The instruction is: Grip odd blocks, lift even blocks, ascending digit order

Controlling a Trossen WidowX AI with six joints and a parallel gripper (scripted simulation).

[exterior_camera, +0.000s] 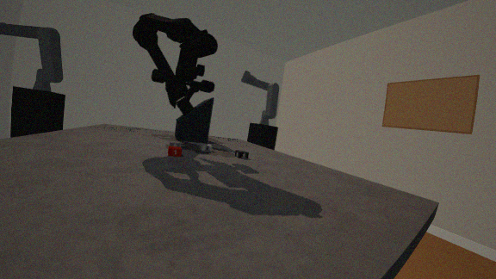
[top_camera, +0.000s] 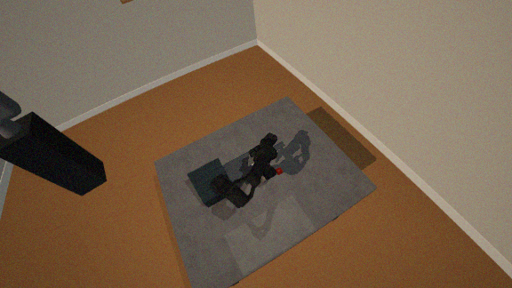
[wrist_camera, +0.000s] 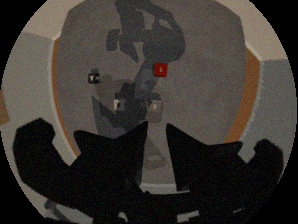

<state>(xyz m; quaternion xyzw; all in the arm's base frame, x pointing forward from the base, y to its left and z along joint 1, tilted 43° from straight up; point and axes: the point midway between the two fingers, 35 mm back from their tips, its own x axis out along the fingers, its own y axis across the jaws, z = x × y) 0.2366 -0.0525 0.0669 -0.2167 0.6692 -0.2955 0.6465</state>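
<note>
Red block (top_camera: 279, 171) (exterior_camera: 175, 151) (wrist_camera: 160, 69): 1 pale mark on its face, apparently a "1" in the exterior view. Black block (exterior_camera: 242, 154) (wrist_camera: 93, 78): pale mark, too small to read. 2 more blocks in the wrist view: 1 pale grey (wrist_camera: 119, 104), 1 dull beige (wrist_camera: 155, 105); digits not legible. No brand can be read.

Gripper (wrist_camera: 157, 124): fingers partly open, a narrow gap between the tips, nothing pinched. It is raised above the grey table (top_camera: 276, 267) (exterior_camera: 258, 241) (wrist_camera: 210, 75), touching no block.

Positions, wrist view: all 4 blocks rest on the table, apart from one another. Beige lies nearest the fingertips, pale grey to its left in the picture, black farther left, red beyond beige.
</note>
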